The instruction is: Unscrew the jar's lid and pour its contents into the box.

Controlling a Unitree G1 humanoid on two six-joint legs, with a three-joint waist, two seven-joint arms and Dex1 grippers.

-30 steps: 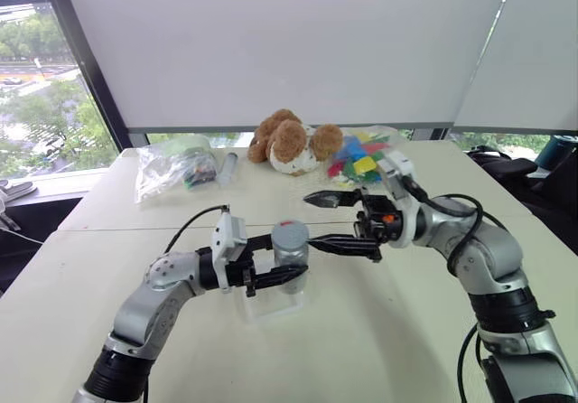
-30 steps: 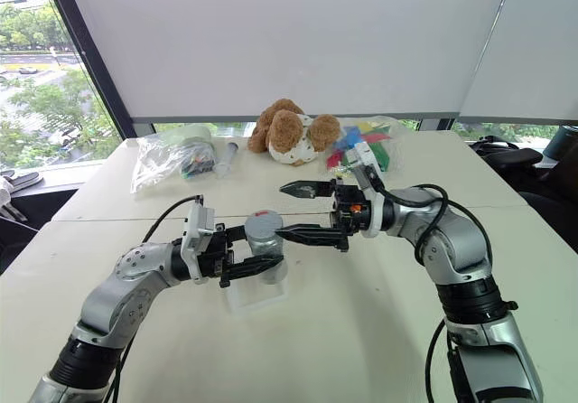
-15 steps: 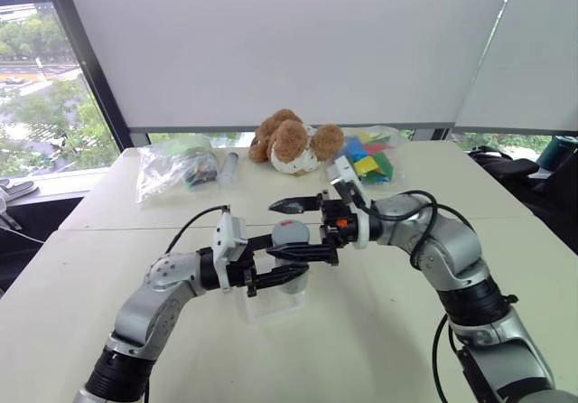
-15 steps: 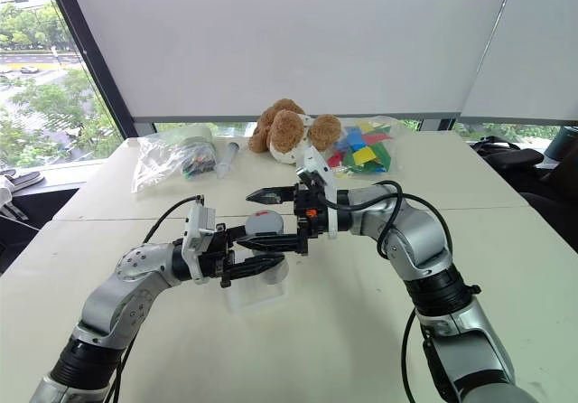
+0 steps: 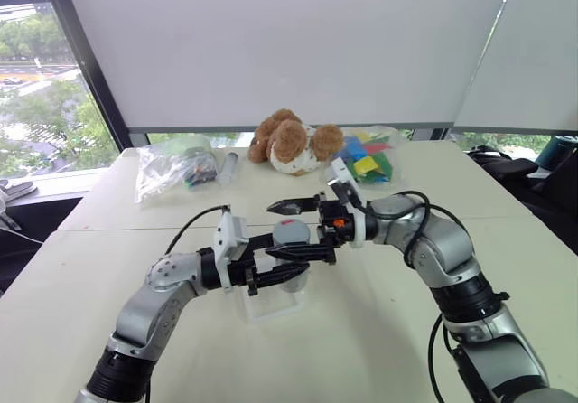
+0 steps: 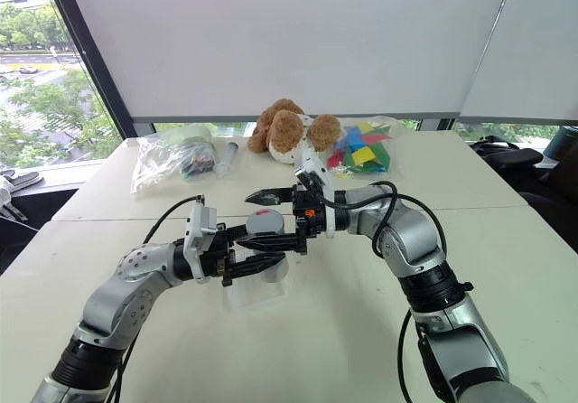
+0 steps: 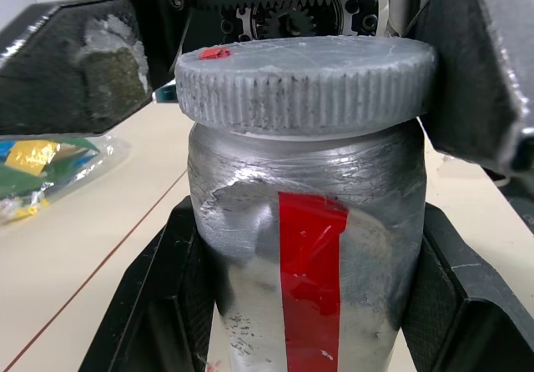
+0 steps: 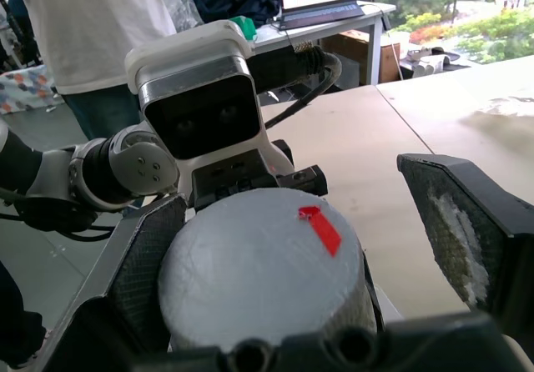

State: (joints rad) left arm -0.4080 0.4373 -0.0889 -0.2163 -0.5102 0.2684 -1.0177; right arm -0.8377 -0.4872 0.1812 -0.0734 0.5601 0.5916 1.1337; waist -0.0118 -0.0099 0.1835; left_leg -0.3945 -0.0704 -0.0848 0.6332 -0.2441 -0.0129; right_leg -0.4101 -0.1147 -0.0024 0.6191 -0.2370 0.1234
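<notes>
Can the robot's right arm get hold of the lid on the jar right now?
Probably yes. The right end effector is open, with one finger on each side of the lid, and nothing sits between them. The left end effector holds the jar upright below.

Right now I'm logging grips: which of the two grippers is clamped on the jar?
The left gripper: its fingers are shut on the jar body. The right gripper stands open, its fingers straddling the lid without closing.
</notes>
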